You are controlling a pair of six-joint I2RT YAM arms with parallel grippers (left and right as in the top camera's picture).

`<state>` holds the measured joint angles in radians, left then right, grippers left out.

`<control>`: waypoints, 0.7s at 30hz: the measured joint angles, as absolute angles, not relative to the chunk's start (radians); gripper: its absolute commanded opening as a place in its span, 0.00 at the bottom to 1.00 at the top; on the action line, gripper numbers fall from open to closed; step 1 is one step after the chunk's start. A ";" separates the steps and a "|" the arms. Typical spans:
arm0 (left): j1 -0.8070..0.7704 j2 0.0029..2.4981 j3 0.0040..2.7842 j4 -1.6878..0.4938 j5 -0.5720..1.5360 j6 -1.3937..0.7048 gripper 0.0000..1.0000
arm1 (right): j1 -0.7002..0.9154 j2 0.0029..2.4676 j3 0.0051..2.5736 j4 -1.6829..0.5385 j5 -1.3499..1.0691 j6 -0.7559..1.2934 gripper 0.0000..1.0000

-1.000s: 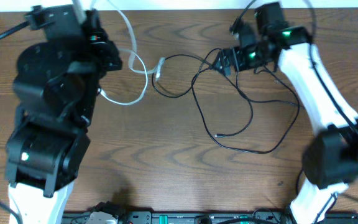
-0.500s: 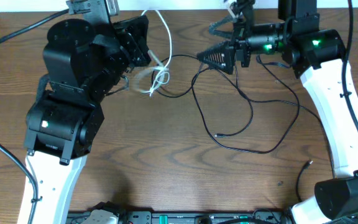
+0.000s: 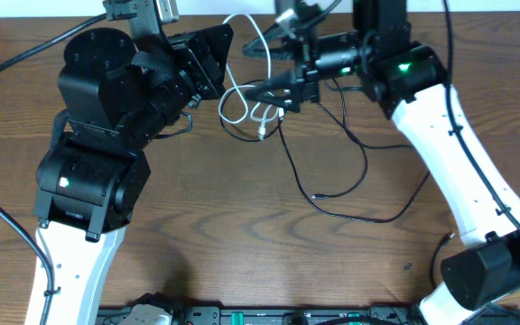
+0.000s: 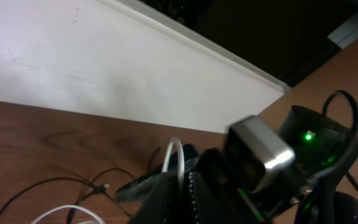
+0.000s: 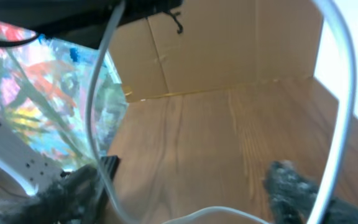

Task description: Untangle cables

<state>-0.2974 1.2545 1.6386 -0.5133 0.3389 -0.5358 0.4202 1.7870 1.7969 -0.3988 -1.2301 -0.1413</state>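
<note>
The left gripper (image 4: 180, 180) is pressed together on the white cable (image 5: 348, 99), which rises from between its fingers in a narrow upright loop near the back edge of the worktop (image 3: 242, 244). From overhead, that cable hangs in loose curls between the two arms, lifted off the wood. The right gripper (image 5: 182, 190) reaches in from the right with its fingers spread, and the white cable arcs through the gap between them, clamped by neither finger. The black cables (image 3: 366, 164) lie flat on the worktop below and to the right of the grippers, in wide open loops with one small plug end near the middle.
</note>
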 measured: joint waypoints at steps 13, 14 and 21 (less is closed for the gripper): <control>-0.297 1.254 1.639 -0.505 0.342 -0.551 0.08 | 0.482 1.791 1.797 -0.308 -1.126 0.047 0.41; -0.297 1.254 1.639 -0.503 0.342 -0.551 0.07 | 0.491 1.791 1.797 -0.307 -1.117 0.056 0.37; -0.297 1.254 1.639 -0.493 0.342 -0.550 0.08 | 0.516 1.792 1.797 -0.311 -1.031 0.157 0.09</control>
